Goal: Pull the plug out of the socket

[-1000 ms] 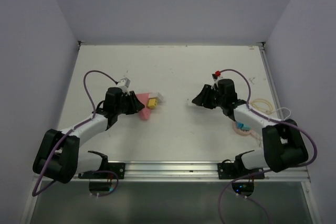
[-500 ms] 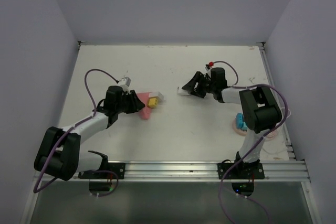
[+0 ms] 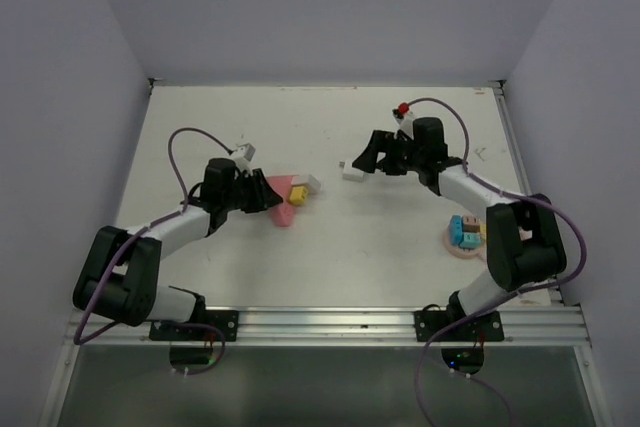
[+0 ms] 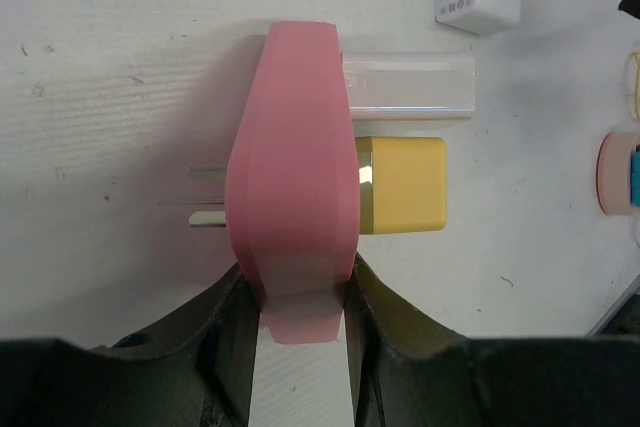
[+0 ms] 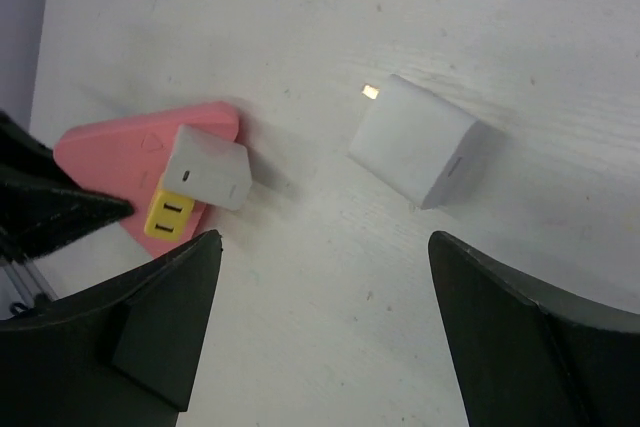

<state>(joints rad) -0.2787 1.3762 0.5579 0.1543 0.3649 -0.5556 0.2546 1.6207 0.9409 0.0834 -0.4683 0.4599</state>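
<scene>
Lying loose mid-frame on the bench (image 3: 400, 237), the plug (image 5: 415, 142) is being hovered over by the wide right pincer (image 5: 325, 247), the socket (image 4: 295, 177) being gripped by the left pincer (image 4: 298, 297); seemingly, a grasp is being called for.

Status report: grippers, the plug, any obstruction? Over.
Left gripper shut on pink triangular plastic socket. Right gripper open above loose white cube plug. Yellow plug, second white plug seated in socket. No obstruction.
</scene>
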